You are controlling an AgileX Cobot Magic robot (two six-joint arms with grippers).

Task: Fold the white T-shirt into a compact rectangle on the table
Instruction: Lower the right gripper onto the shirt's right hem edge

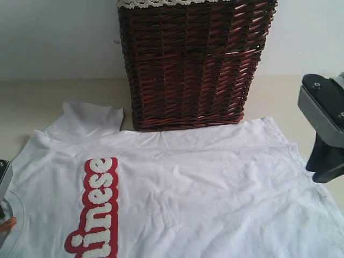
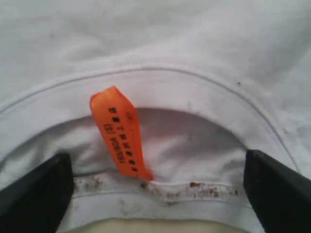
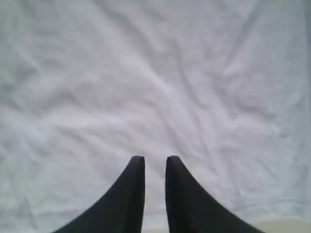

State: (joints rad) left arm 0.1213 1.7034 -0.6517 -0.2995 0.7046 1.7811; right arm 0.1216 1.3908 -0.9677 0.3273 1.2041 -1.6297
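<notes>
Pale wall (image 1: 54,32) backs a beige bench (image 1: 32,102), with a dark wicker basket (image 1: 188,70) standing at the far middle. The white T-shirt (image 1: 204,183) lies spread flat and face up on the bench, just in front of the basket. Its long axis runs left to right: the collar (image 2: 160,87) is at the left edge and the hem out to the right. One sleeve (image 1: 88,121) sticks out toward the far left.

The left fingers (image 2: 39,194) are spread wide and sit right at the neckline, one on each side of it. The orange tag (image 2: 121,136) stands between them, and they hold nothing. The right fingers (image 3: 131,194) are drawn almost together, with only a thin slit between. They pinch nothing that I can see, and plain wrinkled cloth lies beyond their tips. In the wide view that arm (image 1: 325,129) hangs over the shirt's right side, near the hem.

So each arm has its own end of the long axis, the left at the collar and the right at the hem. No fold is made yet. The left fingers look the readier to take hold. A fold of collar toward hem would most likely carry cloth rightward along that axis.
</notes>
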